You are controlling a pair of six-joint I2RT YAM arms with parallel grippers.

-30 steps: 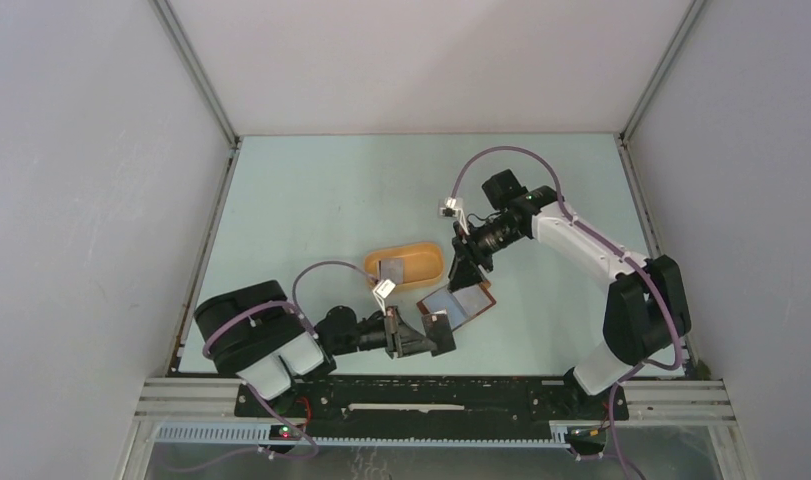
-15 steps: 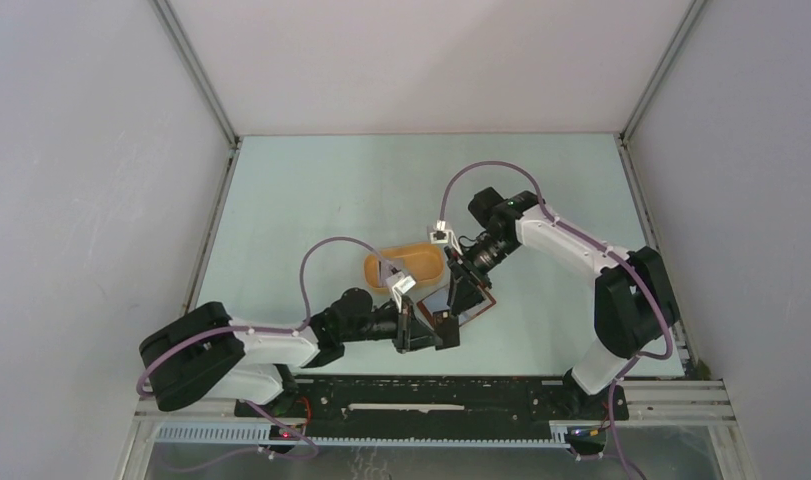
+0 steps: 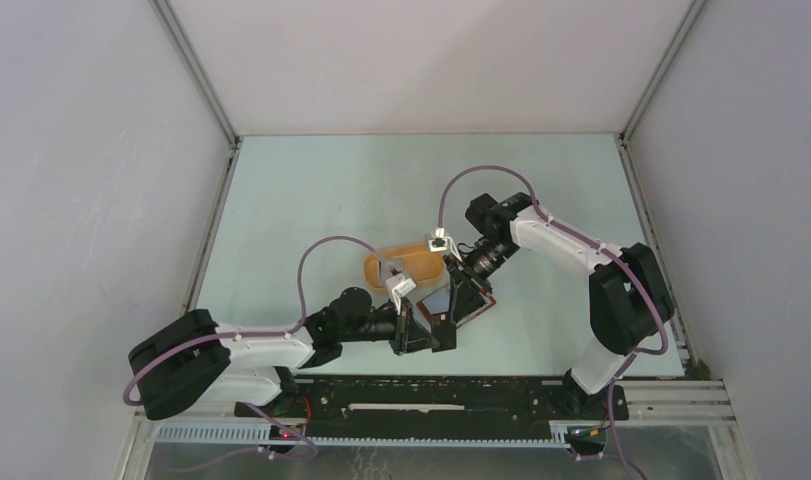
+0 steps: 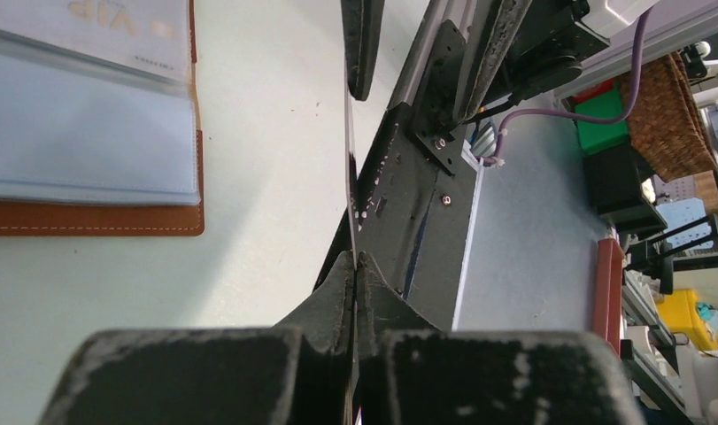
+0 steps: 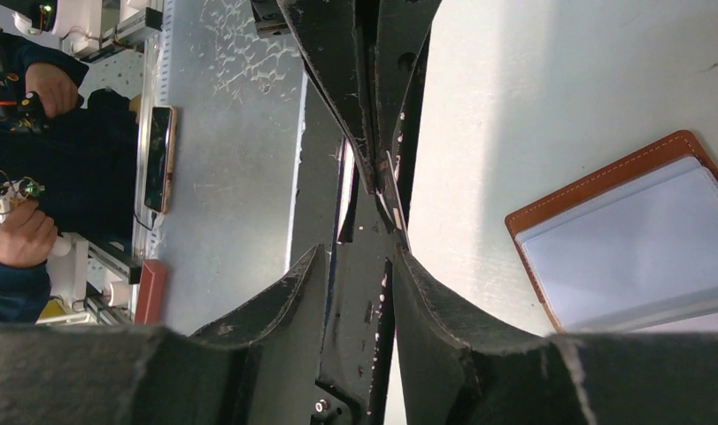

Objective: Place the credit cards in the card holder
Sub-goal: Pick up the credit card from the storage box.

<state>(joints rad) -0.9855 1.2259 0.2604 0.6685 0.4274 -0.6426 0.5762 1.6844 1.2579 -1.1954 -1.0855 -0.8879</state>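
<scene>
**Card Held Edge-On Between 2 Arms, Holder Open Beside It**

In the left wrist view, the left fingers point(image 4: 328, 292) were seen pressed together on 1 thin credit card point(image 4: 350, 168), which stood edge-on and ran toward the top of the frame. In the right wrist view, the right fingers point(image 5: 284, 310) were set on either side of the same card, with a clear gap between them. They were parted and not yet clamped on anything.

The card holder point(image 4: 89, 124) lay open and flat on the worktop point(image 3: 321, 200), pale blue face up, at the upper left of the left wrist frame. It was just beside the held card but apart from it. In the top view it sat near the centre, largely hidden under the 2 wrists.

A card marked "VIP" point(image 4: 125, 13) was seen on the far half of the holder. Whether it was tucked into a pocket could not be told. Another grey card point(image 3: 392, 268) lay in the orange tray point(image 3: 421, 258), just above the holder in the top view.

The task was judged to be partway. At most 1 card was stowed, 1 was in mid-air at what looked like a handover, and 1 was waiting in the tray. At least 2 insertions were judged to be left.
</scene>
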